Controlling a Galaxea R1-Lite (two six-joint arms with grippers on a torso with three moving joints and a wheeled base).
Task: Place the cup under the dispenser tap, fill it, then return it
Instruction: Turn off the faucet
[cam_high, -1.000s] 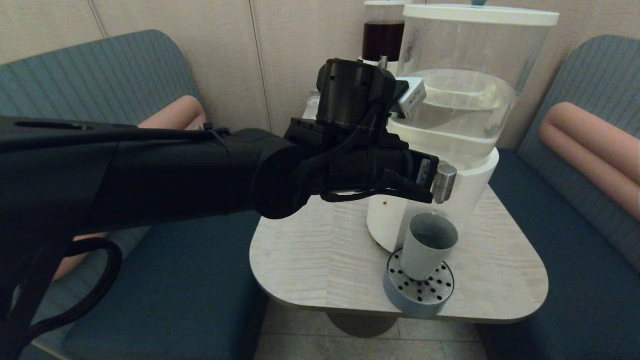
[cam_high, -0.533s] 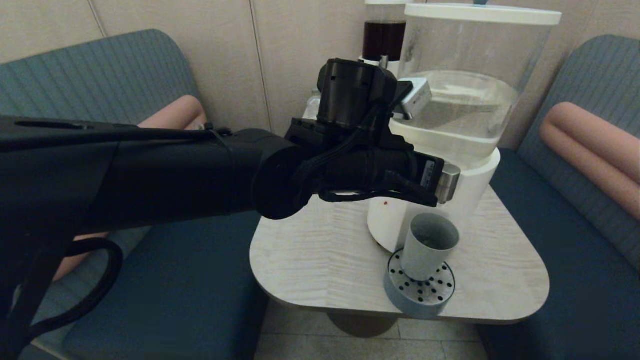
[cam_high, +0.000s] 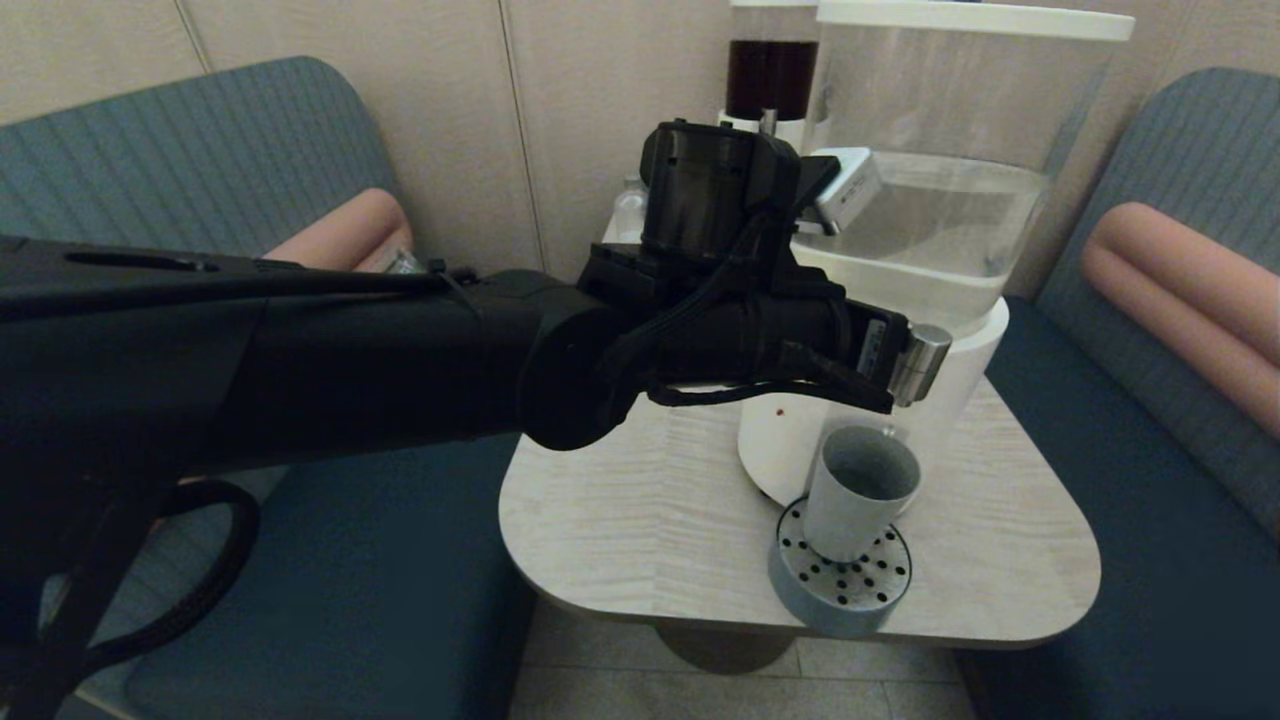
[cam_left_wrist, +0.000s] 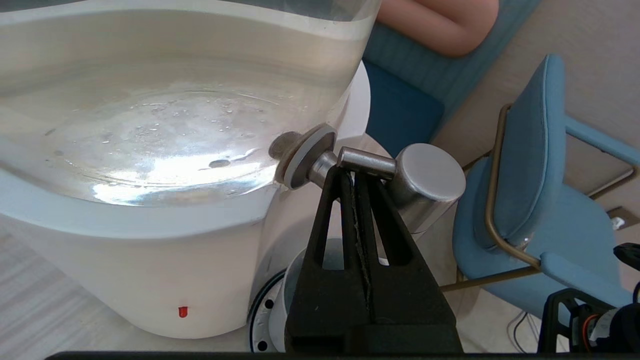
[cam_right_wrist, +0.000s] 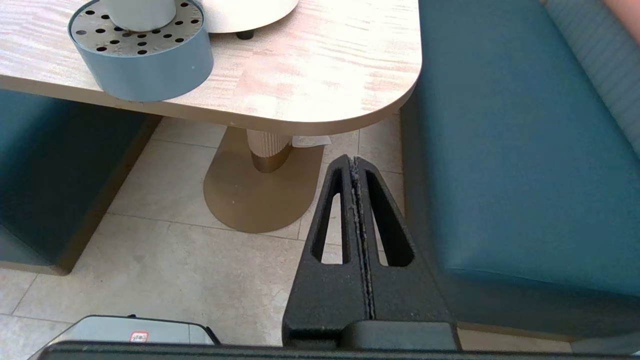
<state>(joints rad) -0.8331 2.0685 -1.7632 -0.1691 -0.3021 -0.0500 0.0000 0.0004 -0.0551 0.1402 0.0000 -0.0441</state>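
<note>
While the cup stands on the drip tray, closed left tool touches the dispenser tap; right tool closed.

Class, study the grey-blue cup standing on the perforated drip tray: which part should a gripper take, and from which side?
Grip the cup around its mid wall, coming from the front: it stands upright without a handle, the dispenser tap overhangs its mouth, and the left gripper crowds the space above it.
</note>
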